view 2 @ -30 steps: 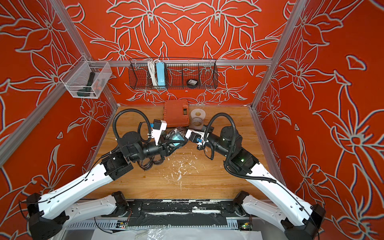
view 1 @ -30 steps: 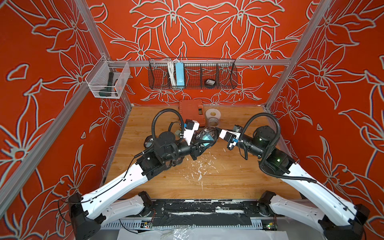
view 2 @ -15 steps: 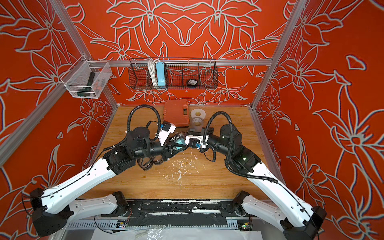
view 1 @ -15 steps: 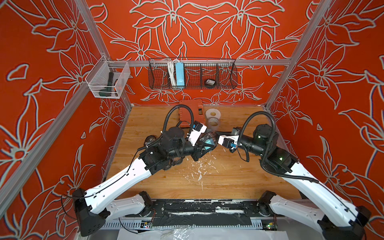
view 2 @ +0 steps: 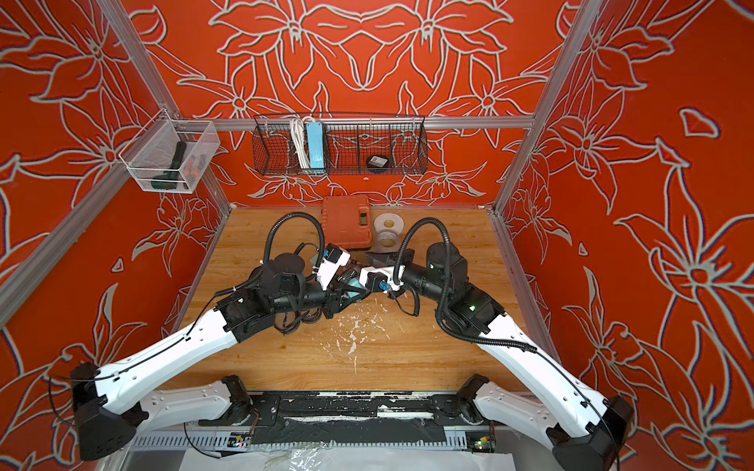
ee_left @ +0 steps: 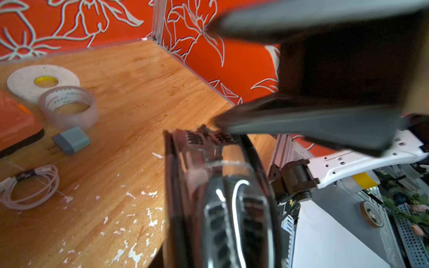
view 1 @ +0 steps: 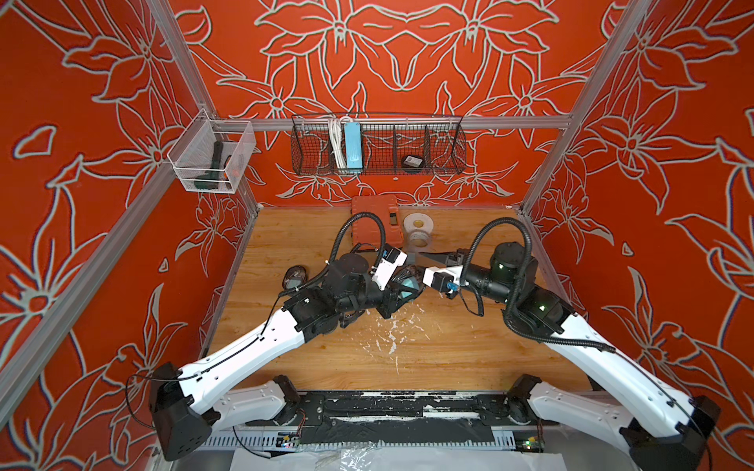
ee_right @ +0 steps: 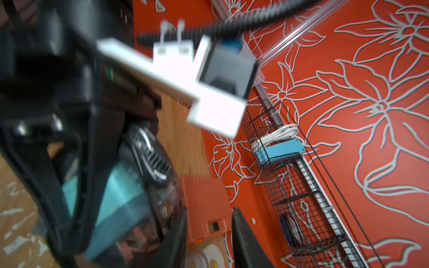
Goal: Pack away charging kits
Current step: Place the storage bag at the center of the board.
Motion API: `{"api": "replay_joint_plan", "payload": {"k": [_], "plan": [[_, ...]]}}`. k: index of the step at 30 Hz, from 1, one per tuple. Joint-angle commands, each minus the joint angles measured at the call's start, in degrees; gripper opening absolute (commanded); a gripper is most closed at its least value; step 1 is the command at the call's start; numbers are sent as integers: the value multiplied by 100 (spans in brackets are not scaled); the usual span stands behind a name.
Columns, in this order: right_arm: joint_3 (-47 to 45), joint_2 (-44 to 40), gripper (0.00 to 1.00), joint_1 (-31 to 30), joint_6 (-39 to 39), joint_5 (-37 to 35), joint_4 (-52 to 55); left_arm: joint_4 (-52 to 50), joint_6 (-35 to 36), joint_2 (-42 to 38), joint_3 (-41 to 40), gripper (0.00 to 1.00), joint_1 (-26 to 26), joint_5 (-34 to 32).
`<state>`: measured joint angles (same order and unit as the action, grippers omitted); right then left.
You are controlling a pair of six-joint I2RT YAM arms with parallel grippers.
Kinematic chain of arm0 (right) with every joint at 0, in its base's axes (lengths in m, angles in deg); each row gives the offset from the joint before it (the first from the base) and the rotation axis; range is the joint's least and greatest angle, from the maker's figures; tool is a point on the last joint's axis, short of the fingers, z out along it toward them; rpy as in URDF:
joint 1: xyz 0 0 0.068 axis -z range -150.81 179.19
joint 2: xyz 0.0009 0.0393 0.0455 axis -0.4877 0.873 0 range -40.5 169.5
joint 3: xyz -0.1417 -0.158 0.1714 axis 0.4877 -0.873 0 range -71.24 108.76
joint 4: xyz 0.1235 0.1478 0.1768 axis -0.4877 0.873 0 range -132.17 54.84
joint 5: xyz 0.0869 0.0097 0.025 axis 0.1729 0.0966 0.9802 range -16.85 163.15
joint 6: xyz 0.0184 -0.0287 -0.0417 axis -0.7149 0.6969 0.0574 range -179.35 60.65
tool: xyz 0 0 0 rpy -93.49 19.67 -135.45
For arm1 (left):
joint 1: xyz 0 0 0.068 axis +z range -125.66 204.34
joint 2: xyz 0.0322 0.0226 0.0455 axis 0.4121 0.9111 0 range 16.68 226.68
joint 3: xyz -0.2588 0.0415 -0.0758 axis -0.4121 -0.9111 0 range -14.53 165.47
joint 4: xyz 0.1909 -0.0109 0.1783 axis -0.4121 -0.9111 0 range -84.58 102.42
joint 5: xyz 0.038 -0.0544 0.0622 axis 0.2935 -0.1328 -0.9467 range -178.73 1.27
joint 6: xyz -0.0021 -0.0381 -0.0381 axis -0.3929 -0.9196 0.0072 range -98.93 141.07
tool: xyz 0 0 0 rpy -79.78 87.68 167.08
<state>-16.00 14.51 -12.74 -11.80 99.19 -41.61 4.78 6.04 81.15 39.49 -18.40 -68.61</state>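
**Pouch clenched in left pincer, right pincer released**

Pouch, black-rimmed and clear-faced, stands on edge over the bench, clenched in the left pincer. A teal plug shows through its clear face. The right pincer is released, its two dark fingers spread wide. The lower finger reaches the pouch's zipper edge, but I cannot tell whether it touches. Towards the back wall a loose plug lies on its side on the bench, just beside a clear tape roll. A coiled cable lies near it. A second pouch lies flat on the bench beside the left arm.
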Motion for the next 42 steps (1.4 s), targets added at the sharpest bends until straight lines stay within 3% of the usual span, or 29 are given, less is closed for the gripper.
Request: {"api": "replay_joint_plan", "payload": {"k": [1, 3, 9, 13, 15, 19, 21, 26, 39, 42], "plan": [[-562, -258, 54, -95, -583, 240, -1099, 846, -564, -12, -627, 0, 727, 290], [-857, -324, 98, -95, -753, -5, -1233, 1287, -851, -85, -1008, 0, 1219, 446], [-1958, -505, 98, -94, -1722, -1266, -2138, 2335, -1529, -205, -1873, 0, 2426, 423], [-2612, -617, 98, -66, -2646, -1841, -2823, 2980, -2092, 251, -2089, 0, 3062, 668], [-2768, -617, 98, -45, -2918, -1853, -2790, 3257, -2476, 564, -2161, 0, 3397, 668], [-2556, -507, 98, 64, -3752, -3015, -2060, 3734, -2888, 1282, -2026, 0, 3897, 805], [-2407, -473, 98, 238, -4183, -3560, -1632, 3861, -2973, 1671, -1825, 0, 4046, 893], [-2854, -724, 98, 629, -4760, -3961, -1771, 3989, -3153, 2757, -1160, 0, 4271, 1246], [-3683, -1057, 98, 1583, -5976, -5503, -1522, 3752, -3450, 4548, 161, 0, 4794, 932], [-3679, -1039, 98, 1727, -6143, -5606, -1457, 3650, -3384, 4660, 216, 14, 4793, 683]]}}
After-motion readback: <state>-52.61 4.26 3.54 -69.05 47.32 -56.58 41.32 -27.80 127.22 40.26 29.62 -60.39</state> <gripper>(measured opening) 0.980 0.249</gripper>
